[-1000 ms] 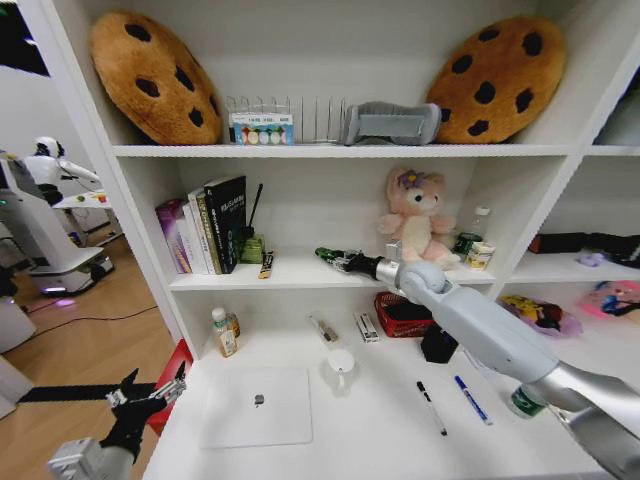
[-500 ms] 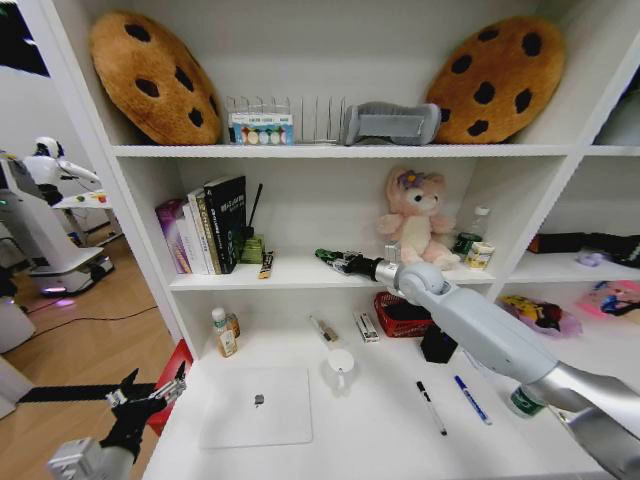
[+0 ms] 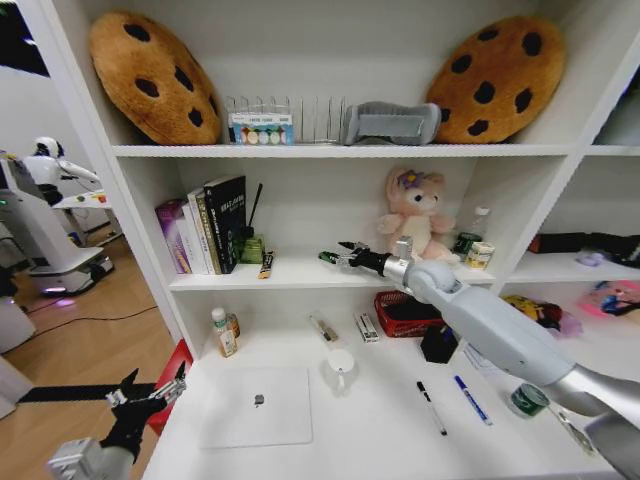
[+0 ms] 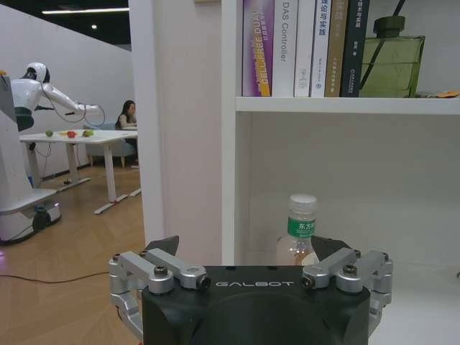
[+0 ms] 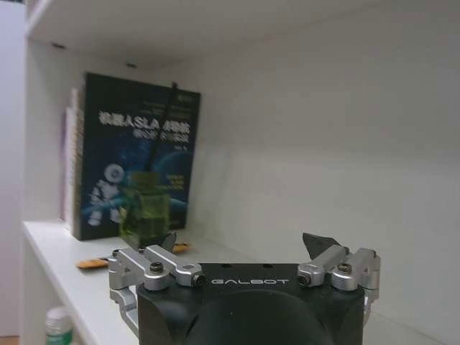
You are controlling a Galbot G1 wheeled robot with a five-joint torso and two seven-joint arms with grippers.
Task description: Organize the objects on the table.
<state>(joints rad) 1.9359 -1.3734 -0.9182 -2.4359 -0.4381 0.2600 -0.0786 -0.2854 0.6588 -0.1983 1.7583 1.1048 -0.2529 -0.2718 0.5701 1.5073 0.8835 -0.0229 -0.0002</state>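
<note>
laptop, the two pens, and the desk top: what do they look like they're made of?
Laptop: likely metal, matte pale silver, flat closed lid with a small dark logo. Black pen and blue pen: probably plastic, slim capped barrels with white sections. Desk: smooth white, probably laminate or painted board; the surface alone doesn't settle which.

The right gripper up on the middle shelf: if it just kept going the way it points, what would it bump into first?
Probably the green glass bottle with a black stick, standing before the dark book. The open right gripper points along the shelf towards them; depth is unclear, so it might slip past.
</note>
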